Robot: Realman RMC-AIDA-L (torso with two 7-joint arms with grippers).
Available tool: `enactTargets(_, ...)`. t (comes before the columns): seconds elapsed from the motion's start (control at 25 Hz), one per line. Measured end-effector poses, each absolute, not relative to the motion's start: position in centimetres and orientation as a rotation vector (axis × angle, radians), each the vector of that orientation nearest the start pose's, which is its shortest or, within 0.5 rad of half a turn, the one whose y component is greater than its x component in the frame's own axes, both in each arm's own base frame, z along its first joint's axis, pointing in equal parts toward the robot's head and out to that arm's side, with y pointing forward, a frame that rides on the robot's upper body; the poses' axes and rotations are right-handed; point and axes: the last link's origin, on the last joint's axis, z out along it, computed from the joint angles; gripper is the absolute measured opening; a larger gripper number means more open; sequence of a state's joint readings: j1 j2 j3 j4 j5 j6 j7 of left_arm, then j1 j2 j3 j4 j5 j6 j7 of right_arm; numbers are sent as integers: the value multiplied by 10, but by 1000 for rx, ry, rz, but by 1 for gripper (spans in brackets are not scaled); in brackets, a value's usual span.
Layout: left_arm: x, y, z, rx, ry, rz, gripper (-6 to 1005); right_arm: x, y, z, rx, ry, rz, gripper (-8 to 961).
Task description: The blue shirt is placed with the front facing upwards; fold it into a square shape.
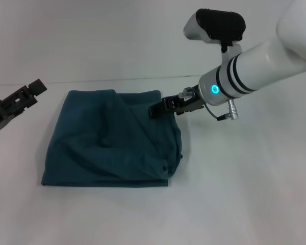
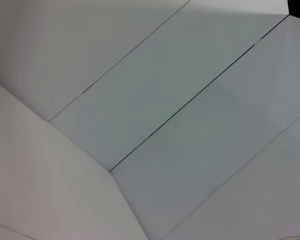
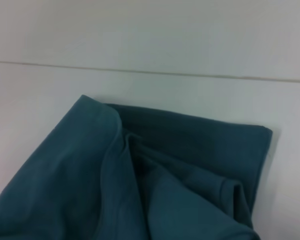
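Note:
The blue shirt (image 1: 109,143) lies on the white table as a rumpled, roughly square bundle, with a diagonal fold across its top layer. No lettering shows. My right gripper (image 1: 159,108) hovers at the shirt's far right corner, just over its edge. Whether it touches the cloth I cannot tell. The right wrist view looks down on the shirt (image 3: 140,185), showing layered folds and one neat corner. My left gripper (image 1: 20,99) hangs at the left edge of the head view, apart from the shirt with bare table between them.
The white table (image 1: 234,194) extends on all sides of the shirt. A seam runs along the back where it meets the white wall (image 1: 117,41). The left wrist view shows only white panels (image 2: 180,115) with thin dark joints.

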State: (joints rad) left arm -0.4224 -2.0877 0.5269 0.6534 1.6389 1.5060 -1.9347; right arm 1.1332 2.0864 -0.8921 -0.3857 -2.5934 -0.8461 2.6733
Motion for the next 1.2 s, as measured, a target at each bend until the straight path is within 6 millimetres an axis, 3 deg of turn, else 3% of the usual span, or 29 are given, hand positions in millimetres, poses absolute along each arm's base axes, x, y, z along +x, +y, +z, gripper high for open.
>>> enactTargets(0.52, -290, 331, 62, -1992, -1368, -1362, 948, 152, 468, -64, -2220, 1402, 80, 744)
enactTargets(0.64, -287, 333, 62, -1999, -1361, -1365, 948, 153, 467, -64, -2212, 1415, 69, 536)
enactTargets(0.84, -287, 333, 62, -2001, -1357, -1365, 948, 151, 469, -61, -2210, 1408, 82, 296)
enactTargets(1.08, -290, 331, 61, -1993, -1366, -1361, 948, 139, 474, -51, -2233, 1370, 115, 71)
enactTargets(1.2, -290, 330, 61, -1991, -1368, -1360, 948, 134, 475, -49, -2242, 1359, 123, 62)
